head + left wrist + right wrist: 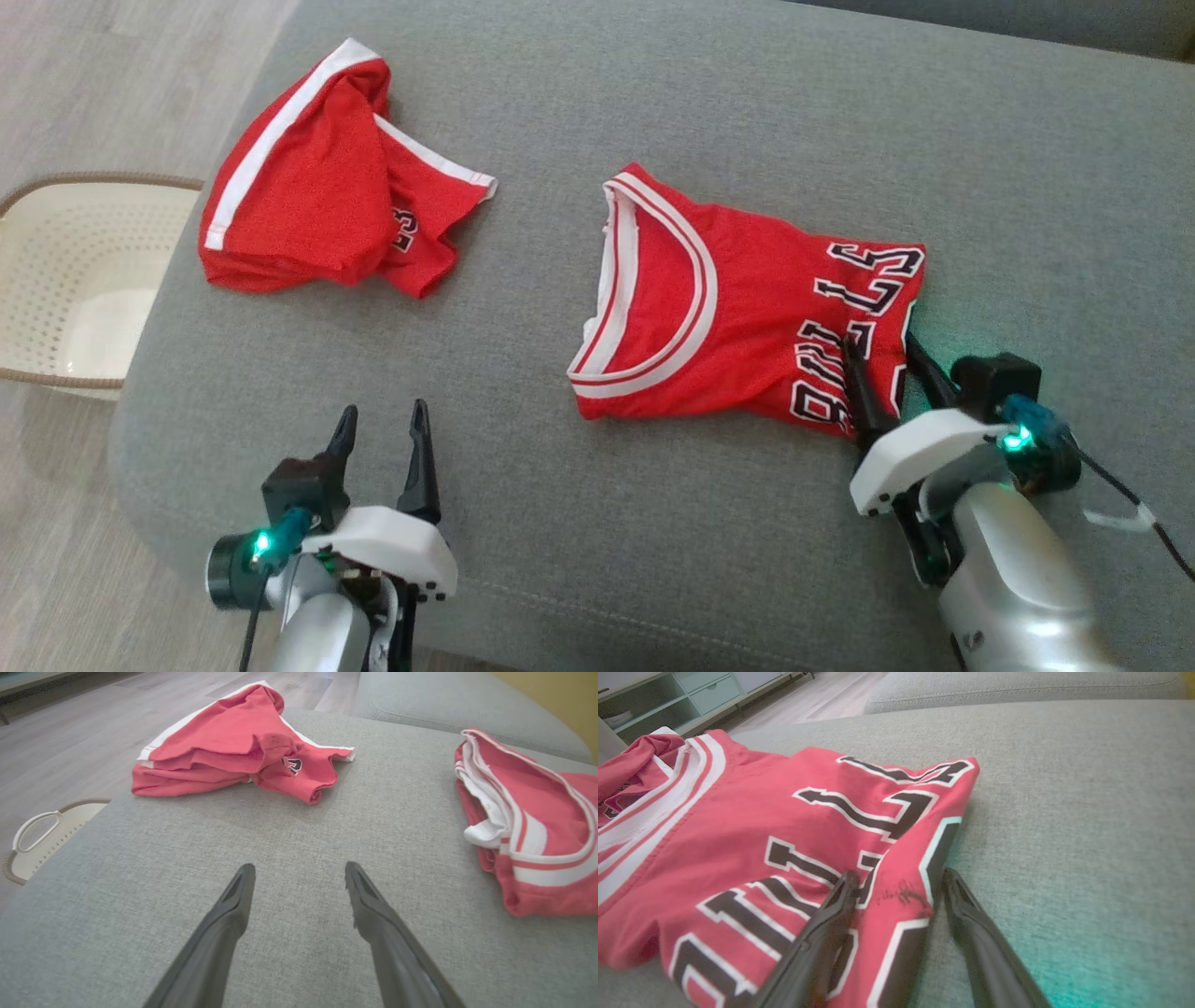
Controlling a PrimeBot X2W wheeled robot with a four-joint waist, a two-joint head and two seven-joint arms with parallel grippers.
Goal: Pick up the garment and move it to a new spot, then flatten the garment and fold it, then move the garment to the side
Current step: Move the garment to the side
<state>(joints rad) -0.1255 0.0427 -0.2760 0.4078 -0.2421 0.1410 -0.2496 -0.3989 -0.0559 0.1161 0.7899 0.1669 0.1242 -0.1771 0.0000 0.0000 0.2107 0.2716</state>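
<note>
Right jaws stand apart astride the lettered edge of the jersey (738,308), gripping nothing yet; it lies folded on the sofa (653,93). Left jaws gape empty. You're past the folding: pinch the fabric, then move it to the side.

You get the basket (93,243) cut off by the left edge, and the right gripper (878,341) covers part of the lettering on the jersey (747,289).
</note>
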